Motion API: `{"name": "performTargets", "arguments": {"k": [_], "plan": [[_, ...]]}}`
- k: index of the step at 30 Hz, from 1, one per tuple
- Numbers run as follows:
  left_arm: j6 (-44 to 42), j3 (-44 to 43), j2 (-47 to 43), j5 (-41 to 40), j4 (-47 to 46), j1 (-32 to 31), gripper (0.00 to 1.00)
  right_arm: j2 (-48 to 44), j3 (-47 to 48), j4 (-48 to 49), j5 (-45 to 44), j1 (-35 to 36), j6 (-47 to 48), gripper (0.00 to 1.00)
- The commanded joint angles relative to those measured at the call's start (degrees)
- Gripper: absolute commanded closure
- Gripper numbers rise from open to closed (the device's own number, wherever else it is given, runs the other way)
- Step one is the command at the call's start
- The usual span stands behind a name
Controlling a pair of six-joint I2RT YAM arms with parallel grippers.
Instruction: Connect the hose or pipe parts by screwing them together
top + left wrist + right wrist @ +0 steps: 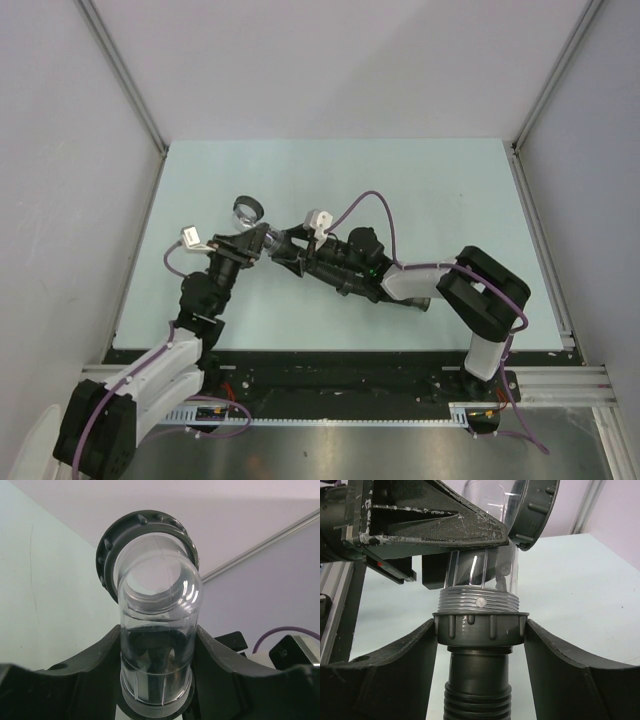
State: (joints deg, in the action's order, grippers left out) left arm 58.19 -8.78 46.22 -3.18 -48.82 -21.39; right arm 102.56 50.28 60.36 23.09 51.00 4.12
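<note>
My right pincer is clamped on the grey ribbed collar nut at the end of the black ribbed flexible hose. My left pincer is squeezing the clear plastic elbow pipe across its straight leg. Both parts are up off the pale green surface, meeting between the two arms.

From the right wrist view there's a grey threaded band on the elbow showing above the nut with several threads bare. So I'd guess the joint is barely started at best, definitely not seated.

Tips for this bit, imo:
- Hold the elbow dead steady with the left and let the right do the turning.
- Line the hose axis up with the elbow's leg first. The clear tube looks a touch tilted, and that's how you cross-thread.
- Small turns, regrip, repeat, with a light push into the joint.

The other grey collar on the elbow's far end is free, so leave it alone.
</note>
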Motion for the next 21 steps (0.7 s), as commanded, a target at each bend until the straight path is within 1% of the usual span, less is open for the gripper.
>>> {"name": "performTargets", "arguments": {"k": [1,2,3,6,10,14,15,18,21], "plan": [[-1.41,-0.54,1.85,1.27,-4.18,-4.45,0.99,-1.05,2.80,8.01,-5.33,1.99,-3.50,0.89],[-1.59,-0.80,2.29,0.29,-4.35,-4.80,1.00,-0.88,2.89,8.63,-6.64,2.08,-3.85,0.89],[-1.59,-0.89,2.73,-0.42,-4.62,-5.15,1.00,-0.70,2.89,9.07,-7.18,2.26,-6.29,0.89],[-1.59,-1.07,4.14,-1.91,-5.41,-5.24,1.00,-0.52,2.89,10.22,-9.81,3.31,-7.72,0.89],[-2.12,-1.51,5.81,-0.60,-6.46,-5.51,1.00,-0.17,2.80,11.01,-11.93,3.93,-8.33,0.89],[-3.35,-0.90,6.25,2.47,-9.44,-5.42,1.00,-0.17,2.80,11.36,-9.92,2.79,-9.65,0.89],[-3.61,-0.81,6.17,4.39,-9.80,-5.51,1.00,-0.26,2.80,11.36,-9.21,1.83,-10.09,0.89],[-3.70,0.16,6.08,5.81,-10.95,-5.42,0.99,-0.43,2.80,12.24,-5.43,0.42,-12.03,0.90],[-3.35,1.56,5.64,6.43,-12.35,-5.51,1.00,-0.78,2.89,13.38,-4.11,-0.99,-13.96,0.91]]}}
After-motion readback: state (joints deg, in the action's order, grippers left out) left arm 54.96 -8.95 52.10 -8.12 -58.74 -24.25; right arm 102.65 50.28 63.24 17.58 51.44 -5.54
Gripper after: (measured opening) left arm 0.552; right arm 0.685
